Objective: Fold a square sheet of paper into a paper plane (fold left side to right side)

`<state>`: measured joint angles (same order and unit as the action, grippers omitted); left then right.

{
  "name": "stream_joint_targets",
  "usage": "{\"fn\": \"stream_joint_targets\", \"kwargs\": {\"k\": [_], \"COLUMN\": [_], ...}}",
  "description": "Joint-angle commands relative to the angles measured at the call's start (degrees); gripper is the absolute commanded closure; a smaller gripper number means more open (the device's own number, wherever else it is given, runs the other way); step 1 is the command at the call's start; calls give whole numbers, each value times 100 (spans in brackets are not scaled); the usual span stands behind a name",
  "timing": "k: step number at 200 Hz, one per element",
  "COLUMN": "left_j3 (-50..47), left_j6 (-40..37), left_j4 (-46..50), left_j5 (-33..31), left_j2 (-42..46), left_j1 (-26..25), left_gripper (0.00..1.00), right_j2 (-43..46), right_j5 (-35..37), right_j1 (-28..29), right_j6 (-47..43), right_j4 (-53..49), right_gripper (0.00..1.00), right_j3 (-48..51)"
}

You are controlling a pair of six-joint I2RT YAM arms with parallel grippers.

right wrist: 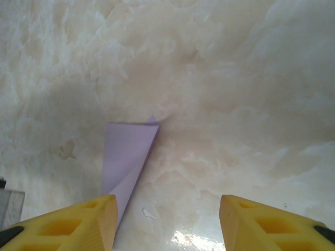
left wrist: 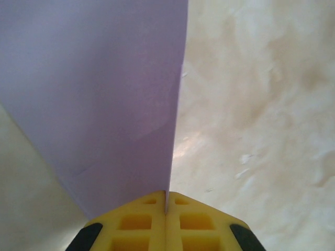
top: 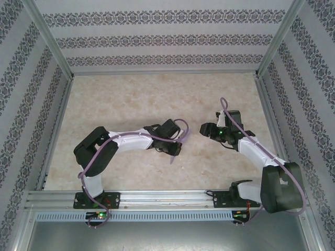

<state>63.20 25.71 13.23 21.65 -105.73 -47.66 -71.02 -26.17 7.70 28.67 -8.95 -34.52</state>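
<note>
Paper (left wrist: pixel 104 94): was light, floppy; best pinched at its fold.
Left gripper (left wrist: pixel 167 201): clamped its edge.
Right gripper (right wrist: pixel 167 209): stood wide, empty, near left gripper.

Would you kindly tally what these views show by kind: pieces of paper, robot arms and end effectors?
Lavender paper: 1
Robot arms: 2, left arm and right arm
End effectors: 2, left end effector and right end effector
Total: 5
</note>
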Motion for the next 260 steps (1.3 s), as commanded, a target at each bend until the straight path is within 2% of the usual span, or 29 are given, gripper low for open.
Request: {"fn": "stream_joint_targets", "kwargs": {"k": [1,46,93,141,216,260], "left_j3": [-214,-726,-1210,-1519,-1765,-1821], "left_j6": [826,1795,2517,2971,3570,3619], "left_j4": [-979,-2437,-3730,-4516,-5668,-5791], "left_j5": [1168,1756,2144,2388,2581,2565], "left_j2": [-95,-223,-346,-474,-874,-940], "left_j1": [213,448,662,819,921,938], "left_gripper": [100,100,100,100,100,100], "right_j2": [65,-97,-403,-662,-1286,-1506], "right_j5": [-358,-614,-551,-493,-434,-398], "right_j1": [-15,272,551,700,1014,1084], "right_j6": [-145,354,1023,1493,1763,1826], "right_j4": [158,886,1496,2077,2622,2788], "right_gripper": [46,49,55,55,57,57], "right_j3": [196,487,585,738,632,592]}}
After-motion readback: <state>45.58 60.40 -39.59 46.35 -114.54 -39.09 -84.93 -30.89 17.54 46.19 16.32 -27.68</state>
